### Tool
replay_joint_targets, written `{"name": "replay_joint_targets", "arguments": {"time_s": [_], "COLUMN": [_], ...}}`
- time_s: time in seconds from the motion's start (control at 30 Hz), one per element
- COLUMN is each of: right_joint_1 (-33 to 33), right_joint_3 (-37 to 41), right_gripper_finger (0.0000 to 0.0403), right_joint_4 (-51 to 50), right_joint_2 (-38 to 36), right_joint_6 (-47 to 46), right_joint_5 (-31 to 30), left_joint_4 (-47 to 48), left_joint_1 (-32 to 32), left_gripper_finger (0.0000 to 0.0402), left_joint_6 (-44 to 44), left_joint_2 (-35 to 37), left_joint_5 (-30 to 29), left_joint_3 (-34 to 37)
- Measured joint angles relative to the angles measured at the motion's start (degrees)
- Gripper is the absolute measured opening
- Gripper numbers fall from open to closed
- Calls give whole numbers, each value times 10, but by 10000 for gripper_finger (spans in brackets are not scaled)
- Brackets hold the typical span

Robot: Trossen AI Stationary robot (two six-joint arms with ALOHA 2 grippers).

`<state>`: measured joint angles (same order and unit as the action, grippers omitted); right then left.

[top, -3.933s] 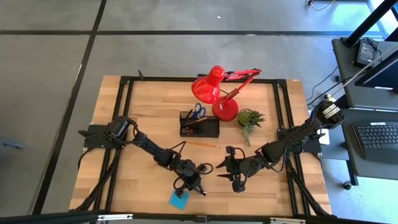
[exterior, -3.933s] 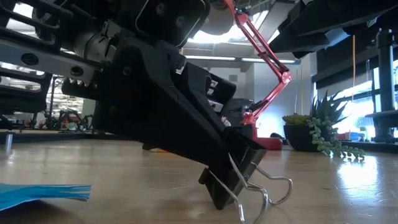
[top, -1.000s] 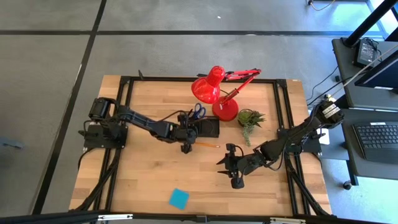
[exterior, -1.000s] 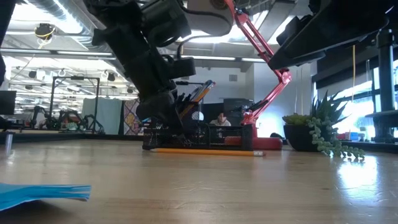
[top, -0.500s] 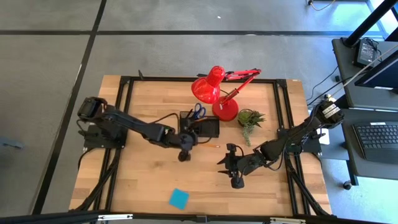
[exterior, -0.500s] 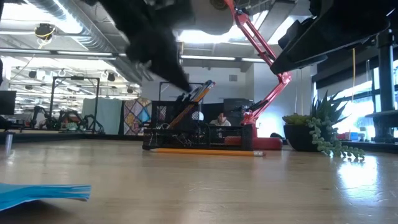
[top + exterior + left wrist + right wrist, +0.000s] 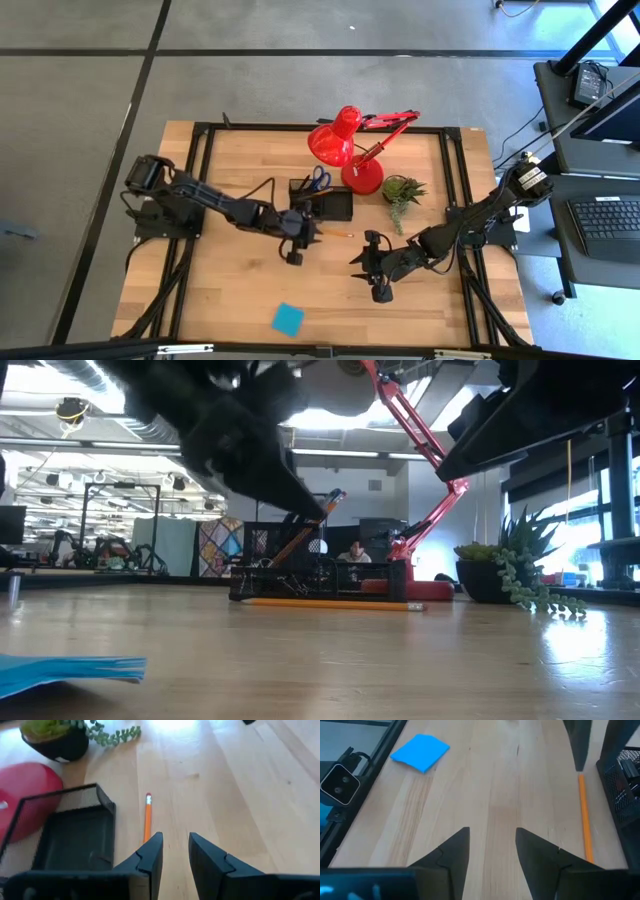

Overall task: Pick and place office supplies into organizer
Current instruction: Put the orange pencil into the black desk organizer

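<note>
Black mesh organizer (image 7: 322, 205) sits mid-table; left gripper (image 7: 293, 257), fingers apart and empty, hovers at its seven o'clock beside an orange pencil (image 7: 147, 817); right gripper (image 7: 377, 294) waits open.

Black mesh organizer (image 7: 323, 204); orange pencil (image 7: 147, 817) (red-tipped); blue sticky-note pad (image 7: 420, 752); red lamp (image 7: 345, 148).

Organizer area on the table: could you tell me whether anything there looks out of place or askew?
Two supplies lie outside the organizer: an orange pencil on the wood just in front of it, and a blue sticky-note pad near the table's front edge. Nothing looks spilled or damaged.
</note>
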<state>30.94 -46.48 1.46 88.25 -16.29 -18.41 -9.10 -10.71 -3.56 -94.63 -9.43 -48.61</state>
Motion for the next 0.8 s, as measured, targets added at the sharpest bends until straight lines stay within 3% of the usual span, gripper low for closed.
{"name": "replay_joint_targets", "arguments": {"time_s": [0.23,0.6,0.8], "right_joint_1": [0,0,0], "right_joint_3": [0,0,0], "right_gripper_finger": [163,163,163], "right_joint_4": [-2,-2,-3], "right_joint_2": [0,0,0], "right_joint_6": [2,19,18], "right_joint_5": [0,0,0], "left_joint_4": [-100,-107,-115], "left_joint_1": [41,42,45], "left_gripper_finger": [88,163,174], "left_joint_6": [7,-6,3], "left_joint_2": [0,-17,-60], "left_joint_5": [78,66,49], "left_joint_3": [68,79,80]}}
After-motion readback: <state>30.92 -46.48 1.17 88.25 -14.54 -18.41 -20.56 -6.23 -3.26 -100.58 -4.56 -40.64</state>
